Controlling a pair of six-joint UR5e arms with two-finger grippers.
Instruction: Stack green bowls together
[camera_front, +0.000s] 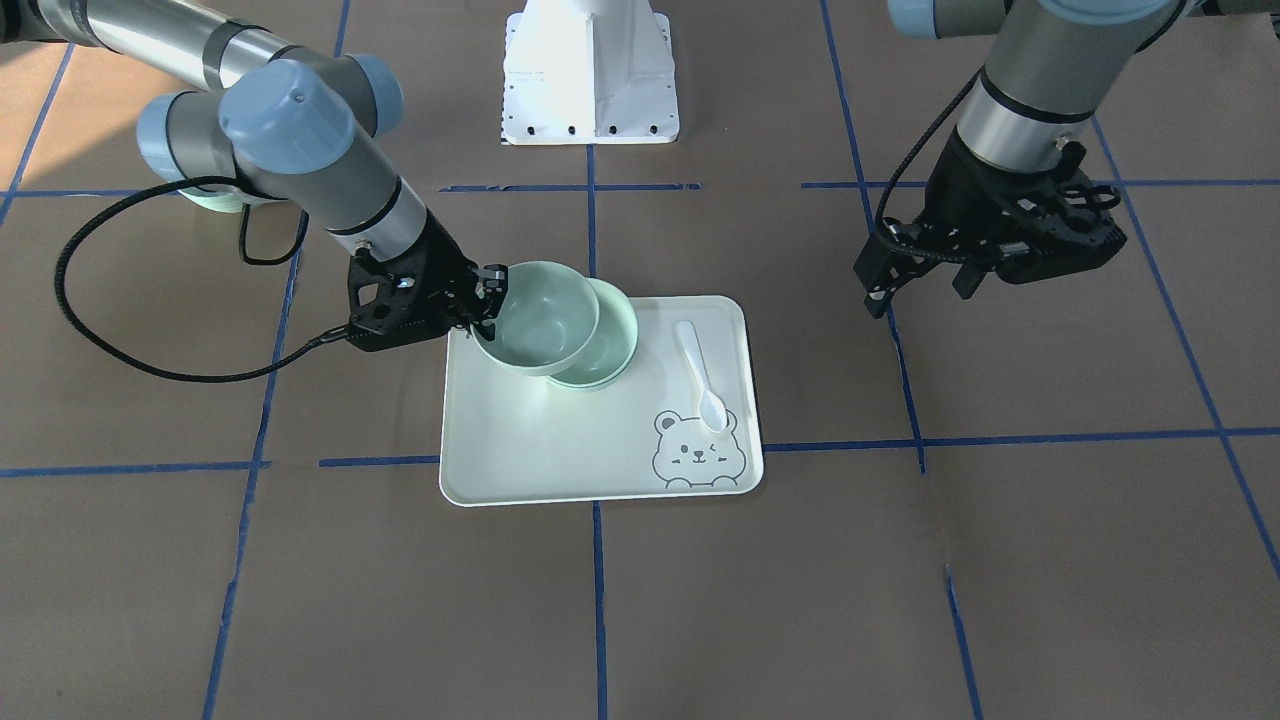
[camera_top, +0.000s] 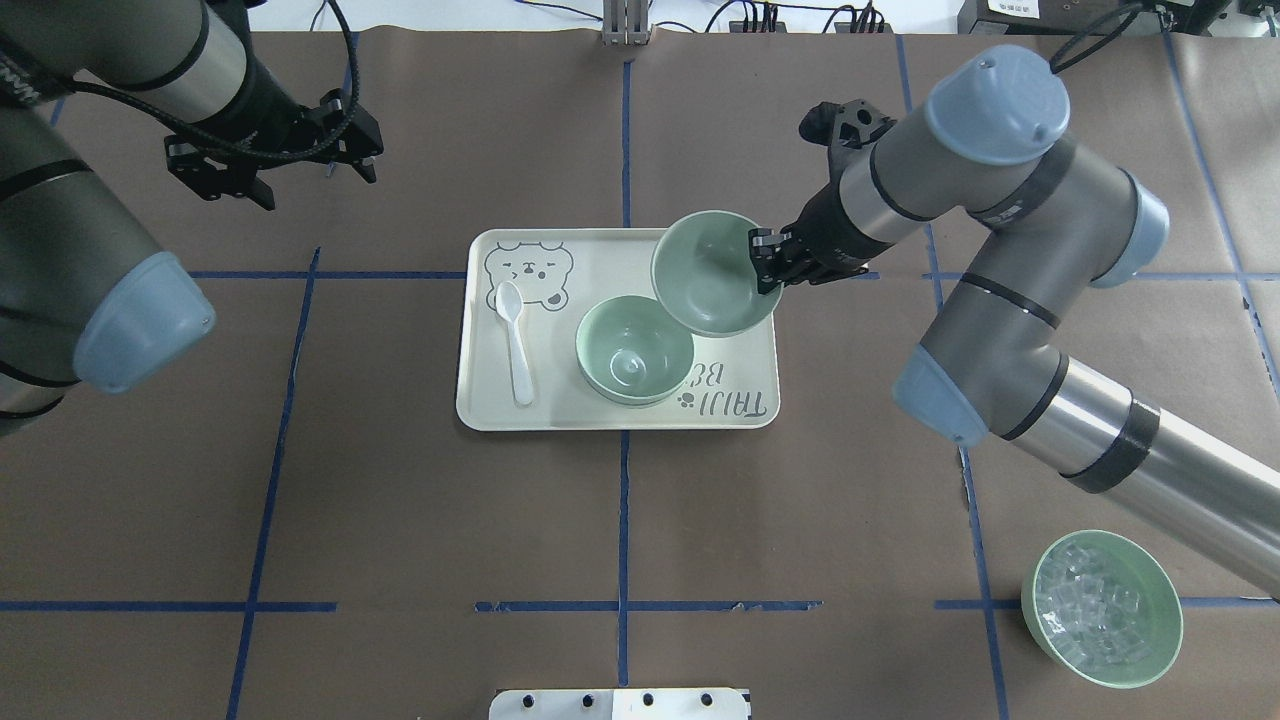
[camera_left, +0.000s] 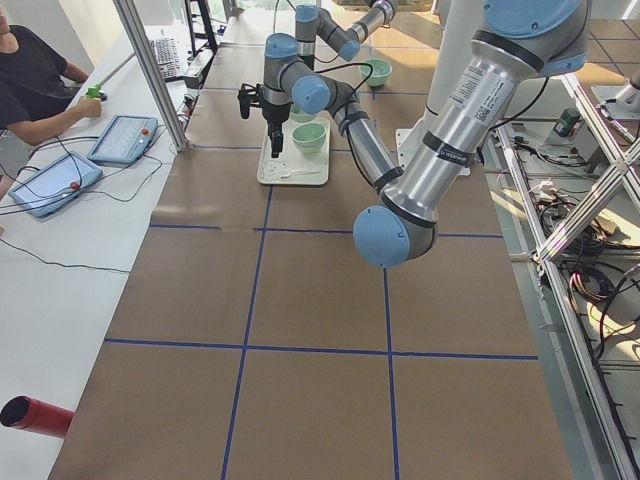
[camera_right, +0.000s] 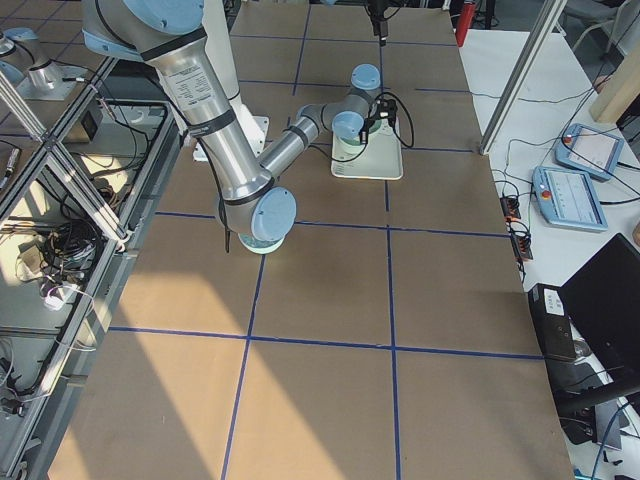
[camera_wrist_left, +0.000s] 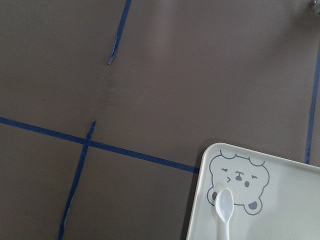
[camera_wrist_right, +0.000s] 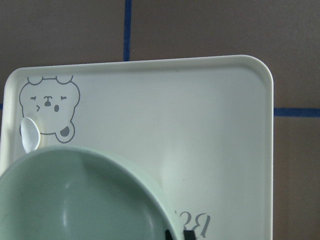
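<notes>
My right gripper (camera_top: 765, 262) is shut on the rim of one pale green bowl (camera_top: 712, 272) and holds it tilted just above the tray's far right part. The gripper (camera_front: 487, 295) and the held bowl (camera_front: 538, 315) show in the front view, and the bowl fills the bottom of the right wrist view (camera_wrist_right: 75, 200). Another green bowl (camera_top: 635, 350) stands upright on the tray, partly under the held one (camera_front: 612, 340). Its rim looks doubled, as if two are nested, but I cannot tell for sure. My left gripper (camera_top: 315, 185) is open and empty, off the tray's far left (camera_front: 920, 292).
The pale tray (camera_top: 500, 405) with a bear drawing (camera_front: 697, 452) also carries a white spoon (camera_top: 515, 340) on its left side. A green bowl of clear cubes (camera_top: 1100, 610) stands near the table's front right, beside my right arm. The robot's white base (camera_front: 590, 70) stands in front of the tray.
</notes>
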